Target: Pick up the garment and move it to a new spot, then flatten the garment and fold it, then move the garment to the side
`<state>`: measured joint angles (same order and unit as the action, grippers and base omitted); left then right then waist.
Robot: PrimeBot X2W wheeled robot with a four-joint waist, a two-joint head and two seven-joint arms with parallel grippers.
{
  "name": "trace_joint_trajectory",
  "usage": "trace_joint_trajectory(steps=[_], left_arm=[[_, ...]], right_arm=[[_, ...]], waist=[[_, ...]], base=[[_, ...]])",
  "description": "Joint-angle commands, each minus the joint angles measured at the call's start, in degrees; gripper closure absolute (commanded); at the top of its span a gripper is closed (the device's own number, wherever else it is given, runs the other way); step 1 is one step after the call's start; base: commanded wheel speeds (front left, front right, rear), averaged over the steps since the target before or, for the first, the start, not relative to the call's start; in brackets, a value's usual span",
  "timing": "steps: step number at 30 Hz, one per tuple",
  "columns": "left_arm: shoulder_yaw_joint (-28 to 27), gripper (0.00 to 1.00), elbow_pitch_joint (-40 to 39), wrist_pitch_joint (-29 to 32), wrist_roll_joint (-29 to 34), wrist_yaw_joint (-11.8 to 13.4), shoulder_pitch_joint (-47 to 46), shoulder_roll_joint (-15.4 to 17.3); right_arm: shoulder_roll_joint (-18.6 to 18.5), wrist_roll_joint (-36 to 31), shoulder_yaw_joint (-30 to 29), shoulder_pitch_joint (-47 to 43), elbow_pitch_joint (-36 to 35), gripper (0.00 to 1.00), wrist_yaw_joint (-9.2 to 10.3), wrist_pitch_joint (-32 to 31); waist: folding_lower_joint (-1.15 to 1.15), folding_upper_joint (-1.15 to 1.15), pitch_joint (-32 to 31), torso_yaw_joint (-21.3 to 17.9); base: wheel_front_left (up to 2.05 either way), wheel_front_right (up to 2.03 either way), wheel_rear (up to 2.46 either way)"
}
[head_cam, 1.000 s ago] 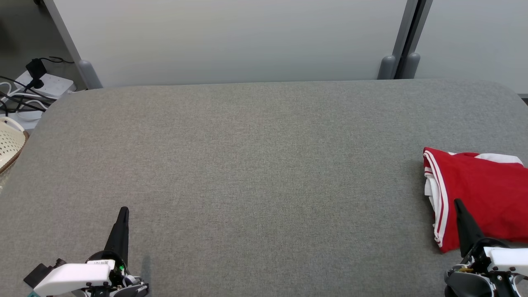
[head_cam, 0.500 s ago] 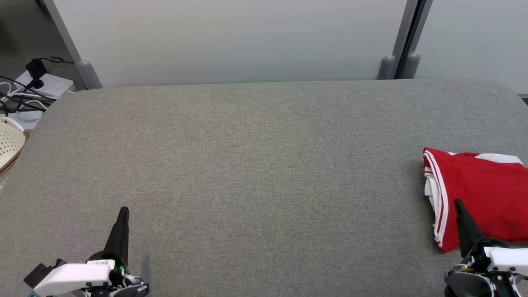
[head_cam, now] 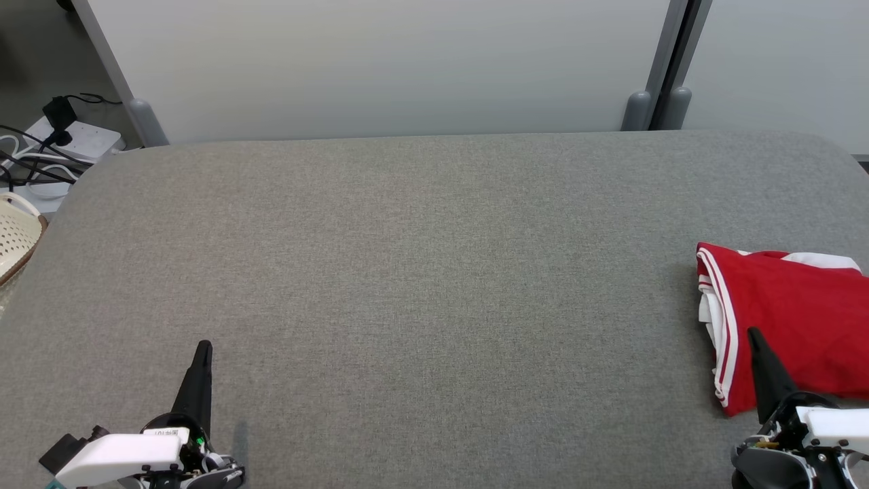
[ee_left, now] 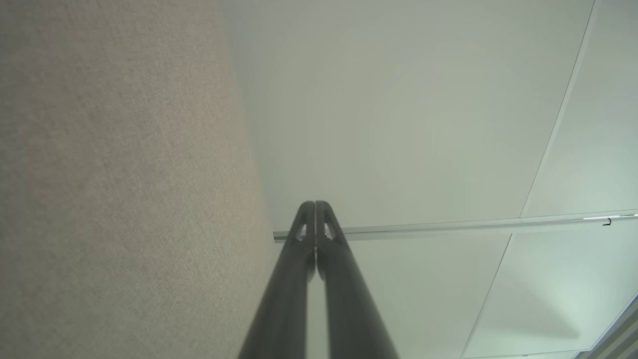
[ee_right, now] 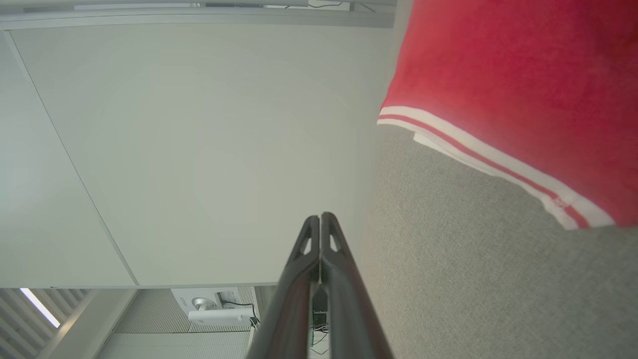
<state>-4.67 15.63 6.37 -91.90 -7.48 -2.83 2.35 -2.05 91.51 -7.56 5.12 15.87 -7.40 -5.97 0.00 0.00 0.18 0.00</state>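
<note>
The garment [head_cam: 791, 319] is red with white stripes along its edge, folded into a compact pile at the right edge of the grey table [head_cam: 421, 272]. It also appears at the upper right of the right wrist view [ee_right: 523, 85]. My right gripper [head_cam: 752, 334] is shut and empty, its tip raised in front of the garment's near left part. At the lower left, my left gripper [head_cam: 203, 348] is shut and empty, far from the garment. Both wrist views show the fingertips pressed together [ee_left: 315, 205] [ee_right: 320, 217].
White partition panels [head_cam: 380, 68] stand behind the table. A power strip with cables [head_cam: 61, 139] and a cream basket [head_cam: 17, 234] lie off the table's left side. The table's wide grey middle [head_cam: 421, 272] is bare fabric.
</note>
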Motion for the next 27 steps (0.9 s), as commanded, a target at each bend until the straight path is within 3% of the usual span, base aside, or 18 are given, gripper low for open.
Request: trace_joint_trajectory(steps=[1, 27], left_arm=[[-1.84, 1.0, -1.6, 0.11, -0.28, -0.01, -3.35, 0.53], [-1.83, 1.0, -1.6, 0.11, -0.28, -0.01, -3.35, 0.53]], right_arm=[[-0.83, 0.67, 1.06, 1.07, -1.85, 1.0, -0.09, -0.5], [-0.83, 0.67, 1.06, 1.07, -1.85, 1.0, -0.09, -0.5]], waist=[[0.0, 0.0, 0.0, 0.0], [0.0, 0.0, 0.0, 0.0]], base=[[0.0, 0.0, 0.0], [0.0, 0.0, 0.0]])
